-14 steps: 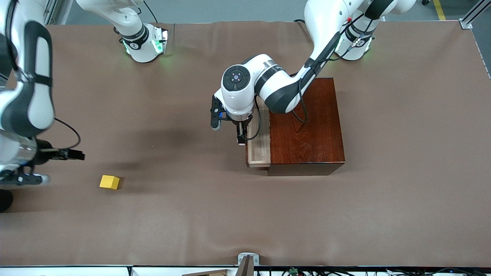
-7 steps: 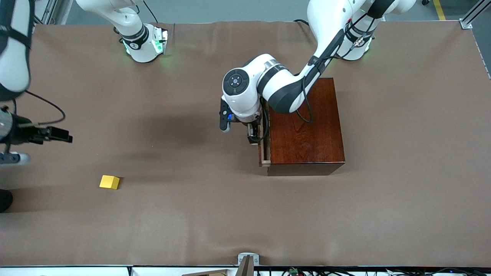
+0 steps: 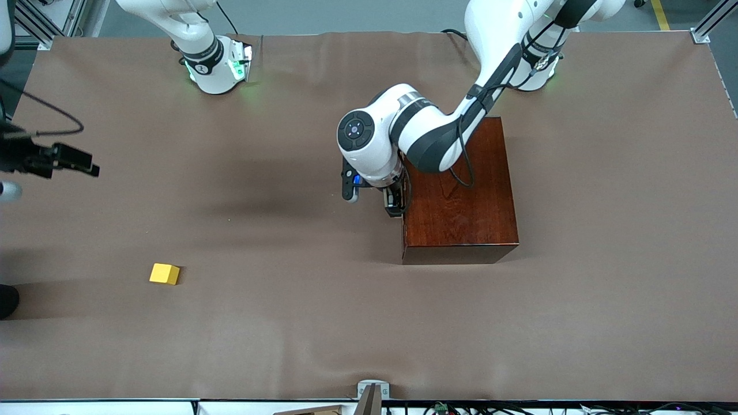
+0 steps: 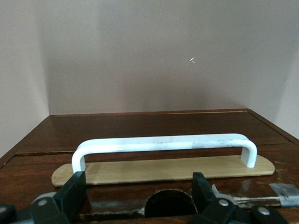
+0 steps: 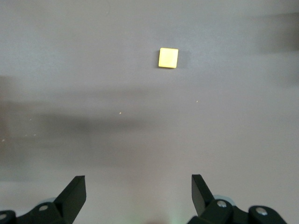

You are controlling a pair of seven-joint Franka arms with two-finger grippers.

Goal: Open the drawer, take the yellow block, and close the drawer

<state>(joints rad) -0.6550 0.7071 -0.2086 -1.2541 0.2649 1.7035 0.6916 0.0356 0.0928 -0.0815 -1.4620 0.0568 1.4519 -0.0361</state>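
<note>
I see the drawer (image 3: 403, 196) pushed flush into the box (image 3: 458, 190), and my left tool (image 4: 135, 196) sits at the drawer's front with its fingers (image 4: 72, 193) spread wide apart on the same side of the white handle (image 4: 163, 144), gripping nothing. My right tool (image 5: 138, 196) hangs over bare table (image 3: 288, 323) at the right arm's end, jaws fully open and empty. The block (image 3: 164, 274) lies on the table there, well apart from the box and nearer the front camera.
</note>
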